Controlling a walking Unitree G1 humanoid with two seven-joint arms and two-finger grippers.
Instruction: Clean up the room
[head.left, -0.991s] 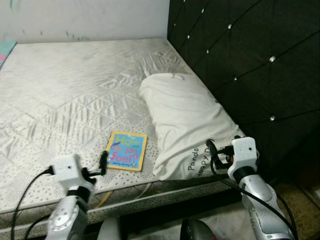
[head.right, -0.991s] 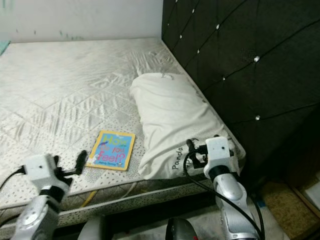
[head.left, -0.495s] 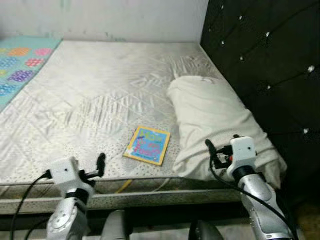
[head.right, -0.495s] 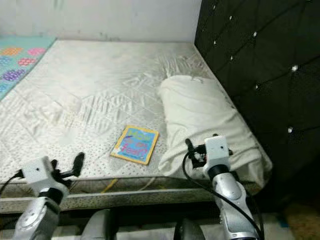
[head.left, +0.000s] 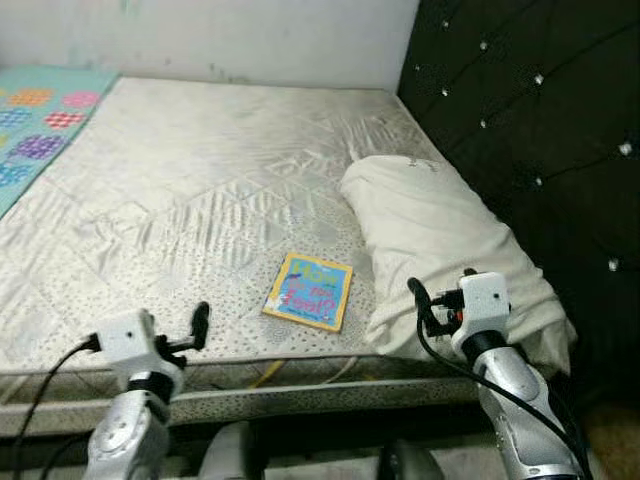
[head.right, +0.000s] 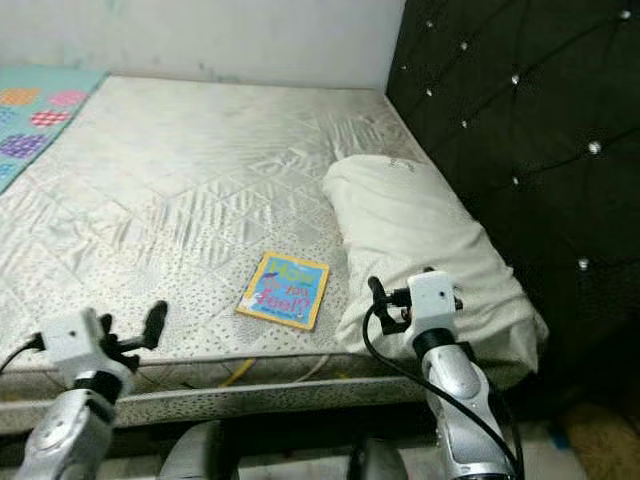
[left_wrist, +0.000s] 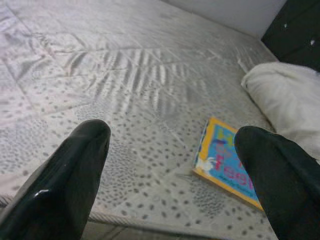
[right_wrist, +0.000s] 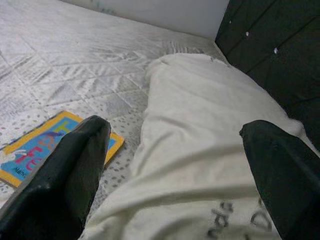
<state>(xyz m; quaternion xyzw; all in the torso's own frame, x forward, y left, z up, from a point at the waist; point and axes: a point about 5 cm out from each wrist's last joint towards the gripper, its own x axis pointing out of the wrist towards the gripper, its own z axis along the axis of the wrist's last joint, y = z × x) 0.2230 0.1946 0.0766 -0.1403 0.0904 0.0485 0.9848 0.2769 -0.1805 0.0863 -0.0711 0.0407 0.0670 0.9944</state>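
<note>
A small picture book (head.left: 308, 291) with a yellow border and blue cover lies flat on the bare mattress (head.left: 200, 180), close to its near edge. Beside it, against the headboard, lies a white pillow (head.left: 440, 240) with printed lettering. My left gripper (head.left: 200, 325) hovers low at the mattress's near edge, a short way left of the book (left_wrist: 227, 162), open and holding nothing. My right gripper (head.left: 420, 300) is raised in front of the pillow's near end (right_wrist: 210, 130), open as well, with the book (right_wrist: 40, 147) off to one side of it.
A black tufted headboard (head.left: 540, 120) with studs runs along the right. A teal patterned cover (head.left: 30, 120) lies at the far left of the bed. A pale wall (head.left: 220, 35) closes the far side. A yellow cord (head.left: 262, 372) hangs at the mattress's front edge.
The whole picture has shifted, so the camera turned left and then steadied. The book and pillow lie as before. Both grippers keep their pose, still open.
</note>
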